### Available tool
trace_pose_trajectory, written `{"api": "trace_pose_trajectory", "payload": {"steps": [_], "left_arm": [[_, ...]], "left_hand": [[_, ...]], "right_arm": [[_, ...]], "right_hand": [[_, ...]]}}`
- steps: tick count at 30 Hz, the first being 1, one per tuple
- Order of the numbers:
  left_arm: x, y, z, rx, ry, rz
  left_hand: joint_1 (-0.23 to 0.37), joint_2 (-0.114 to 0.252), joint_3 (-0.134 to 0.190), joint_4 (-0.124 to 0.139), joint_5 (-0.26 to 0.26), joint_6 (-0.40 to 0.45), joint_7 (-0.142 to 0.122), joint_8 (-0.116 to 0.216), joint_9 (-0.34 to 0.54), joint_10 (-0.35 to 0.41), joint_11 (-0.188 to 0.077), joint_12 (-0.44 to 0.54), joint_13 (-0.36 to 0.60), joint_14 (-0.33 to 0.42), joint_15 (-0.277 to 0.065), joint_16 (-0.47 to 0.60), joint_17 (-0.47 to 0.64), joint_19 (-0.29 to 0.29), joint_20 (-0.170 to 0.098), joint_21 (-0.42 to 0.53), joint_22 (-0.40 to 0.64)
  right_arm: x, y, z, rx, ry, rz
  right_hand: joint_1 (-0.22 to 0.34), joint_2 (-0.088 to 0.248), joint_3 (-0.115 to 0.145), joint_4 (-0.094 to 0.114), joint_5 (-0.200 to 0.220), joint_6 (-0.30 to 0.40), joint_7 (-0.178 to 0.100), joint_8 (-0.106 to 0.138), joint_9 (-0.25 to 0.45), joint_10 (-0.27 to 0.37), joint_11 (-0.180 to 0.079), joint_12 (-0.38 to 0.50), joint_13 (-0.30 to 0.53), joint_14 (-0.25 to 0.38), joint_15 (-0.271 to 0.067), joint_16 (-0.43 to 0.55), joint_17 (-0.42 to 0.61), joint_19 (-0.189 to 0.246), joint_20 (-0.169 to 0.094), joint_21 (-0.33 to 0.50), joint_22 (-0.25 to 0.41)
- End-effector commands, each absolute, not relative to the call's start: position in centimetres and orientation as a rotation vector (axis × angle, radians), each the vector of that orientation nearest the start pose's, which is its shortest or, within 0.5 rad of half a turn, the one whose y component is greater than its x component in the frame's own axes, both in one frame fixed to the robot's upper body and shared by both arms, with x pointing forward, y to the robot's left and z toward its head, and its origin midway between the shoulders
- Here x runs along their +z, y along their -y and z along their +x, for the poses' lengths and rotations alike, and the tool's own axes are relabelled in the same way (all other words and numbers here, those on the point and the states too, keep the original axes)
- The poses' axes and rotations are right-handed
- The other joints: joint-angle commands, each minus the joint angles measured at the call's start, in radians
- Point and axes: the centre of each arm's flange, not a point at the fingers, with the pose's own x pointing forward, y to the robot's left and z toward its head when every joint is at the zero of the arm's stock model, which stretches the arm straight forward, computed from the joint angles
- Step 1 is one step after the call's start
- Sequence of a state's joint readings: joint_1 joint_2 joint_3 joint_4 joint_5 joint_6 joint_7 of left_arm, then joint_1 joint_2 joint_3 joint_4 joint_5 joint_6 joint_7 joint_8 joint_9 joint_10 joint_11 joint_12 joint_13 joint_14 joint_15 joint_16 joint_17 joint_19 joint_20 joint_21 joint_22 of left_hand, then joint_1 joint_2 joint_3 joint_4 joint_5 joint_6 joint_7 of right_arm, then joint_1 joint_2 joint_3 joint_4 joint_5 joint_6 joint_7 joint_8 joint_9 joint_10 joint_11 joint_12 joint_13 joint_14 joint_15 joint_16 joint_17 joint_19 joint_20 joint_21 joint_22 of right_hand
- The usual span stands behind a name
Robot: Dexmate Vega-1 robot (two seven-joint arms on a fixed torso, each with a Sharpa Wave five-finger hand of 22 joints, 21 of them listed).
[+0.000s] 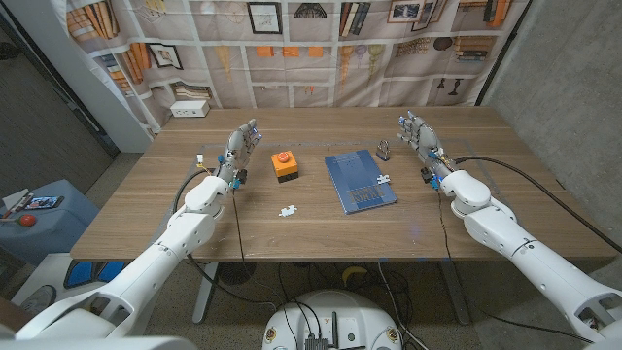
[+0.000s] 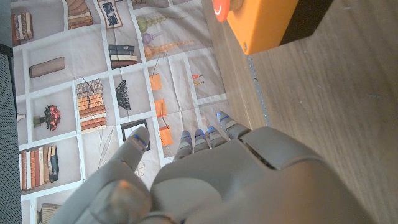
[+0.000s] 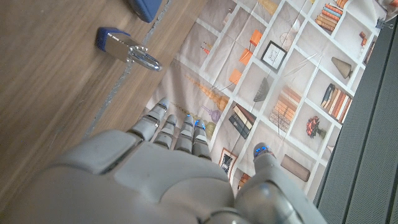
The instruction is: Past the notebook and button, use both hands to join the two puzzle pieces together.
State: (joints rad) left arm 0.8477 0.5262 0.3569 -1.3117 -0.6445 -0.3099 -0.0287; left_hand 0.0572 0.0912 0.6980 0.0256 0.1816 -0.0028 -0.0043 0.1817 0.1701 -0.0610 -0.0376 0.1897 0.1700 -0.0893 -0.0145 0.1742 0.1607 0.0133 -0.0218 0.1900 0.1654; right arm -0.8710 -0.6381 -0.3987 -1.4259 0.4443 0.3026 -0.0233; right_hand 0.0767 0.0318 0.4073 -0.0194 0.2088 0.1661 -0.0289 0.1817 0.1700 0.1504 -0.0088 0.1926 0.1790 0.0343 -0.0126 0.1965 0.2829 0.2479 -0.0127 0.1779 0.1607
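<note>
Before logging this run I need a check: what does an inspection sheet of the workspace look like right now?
Surface: wooden table, bare wood in front.
Job's things: one white puzzle piece on the table, another puzzle piece on the blue notebook; apart.
Clutter: orange button box; padlock behind the notebook.
Hands: left robot hand and right robot hand open, holding nothing.
Cables: black cables along both arms.
Surroundings: bookshelf-print curtain; white box on the table's back left corner.

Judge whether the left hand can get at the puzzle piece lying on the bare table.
Probably yes. The left hand is open, and the piece lies on open wood nearer the robot, clear of the button.
</note>
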Motion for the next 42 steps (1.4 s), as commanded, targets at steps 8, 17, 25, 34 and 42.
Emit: {"api": "trace_pose_trajectory", "payload": {"steps": [8,17,25,34,42], "left_arm": [[-1.9,-30.4,64.9,-0.199,0.599,-0.009],[-1.8,-30.0,64.7,-0.19,0.585,-0.008],[-2.0,-29.9,64.3,-0.172,0.573,-0.014],[-2.3,-30.0,64.0,-0.153,0.555,-0.014],[-2.3,-30.1,63.9,-0.145,0.549,-0.014]], "left_hand": [[0.015,0.069,0.003,-0.016,0.0,0.017,-0.006,0.005,0.002,0.009,-0.003,0.006,0.002,0.004,-0.011,0.005,0.004,0.013,-0.005,0.008,0.005],[0.017,0.069,0.003,-0.021,0.0,0.022,-0.006,0.005,0.002,0.013,-0.002,0.006,0.002,0.008,-0.012,0.005,0.004,0.015,-0.005,0.007,0.005],[0.019,0.07,0.003,-0.026,-0.001,0.024,-0.006,0.005,0.002,0.014,-0.005,0.005,0.002,0.009,-0.012,0.005,0.004,0.018,-0.005,0.008,0.005],[0.021,0.073,0.003,-0.03,-0.001,0.028,-0.006,0.004,0.002,0.018,-0.003,0.005,0.002,0.013,-0.012,0.005,0.005,0.021,-0.006,0.008,0.006],[0.022,0.075,0.003,-0.033,-0.001,0.03,-0.006,0.004,0.003,0.023,-0.004,0.005,0.002,0.017,-0.012,0.006,0.005,0.023,-0.005,0.007,0.006]], "right_arm": [[-0.5,29.9,62.0,0.208,0.72,-0.527],[-0.1,30.5,61.2,0.18,0.75,-0.726],[0.0,31.0,60.6,0.156,0.745,-0.873],[0.0,31.1,60.3,0.128,0.728,-1.075],[0.3,31.5,60.0,0.118,0.713,-1.217]], "right_hand": [[0.008,0.008,0.002,-0.016,0.001,0.009,-0.014,0.008,0.005,0.011,-0.003,0.002,0.004,0.016,-0.001,0.007,-0.003,0.011,-0.004,0.006,0.004],[0.017,0.009,0.001,-0.03,-0.002,-0.007,-0.029,0.002,0.005,-0.014,-0.006,-0.008,0.005,0.006,-0.004,0.003,-0.012,-0.002,-0.004,0.001,0.004],[0.029,0.01,0.003,-0.046,-0.005,-0.016,-0.033,-0.001,0.006,-0.028,-0.007,-0.01,0.005,-0.02,-0.007,-0.005,-0.022,-0.027,-0.007,-0.004,0.004],[0.044,0.009,0.005,-0.065,-0.01,-0.04,-0.044,-0.006,0.006,-0.051,-0.012,-0.014,0.005,-0.04,-0.002,-0.009,-0.033,-0.038,-0.009,-0.002,0.004],[0.059,0.003,0.006,-0.086,-0.015,-0.072,-0.065,-0.008,0.007,-0.075,-0.02,-0.015,0.006,-0.058,0.004,-0.01,-0.042,-0.062,-0.002,-0.005,0.005]]}}
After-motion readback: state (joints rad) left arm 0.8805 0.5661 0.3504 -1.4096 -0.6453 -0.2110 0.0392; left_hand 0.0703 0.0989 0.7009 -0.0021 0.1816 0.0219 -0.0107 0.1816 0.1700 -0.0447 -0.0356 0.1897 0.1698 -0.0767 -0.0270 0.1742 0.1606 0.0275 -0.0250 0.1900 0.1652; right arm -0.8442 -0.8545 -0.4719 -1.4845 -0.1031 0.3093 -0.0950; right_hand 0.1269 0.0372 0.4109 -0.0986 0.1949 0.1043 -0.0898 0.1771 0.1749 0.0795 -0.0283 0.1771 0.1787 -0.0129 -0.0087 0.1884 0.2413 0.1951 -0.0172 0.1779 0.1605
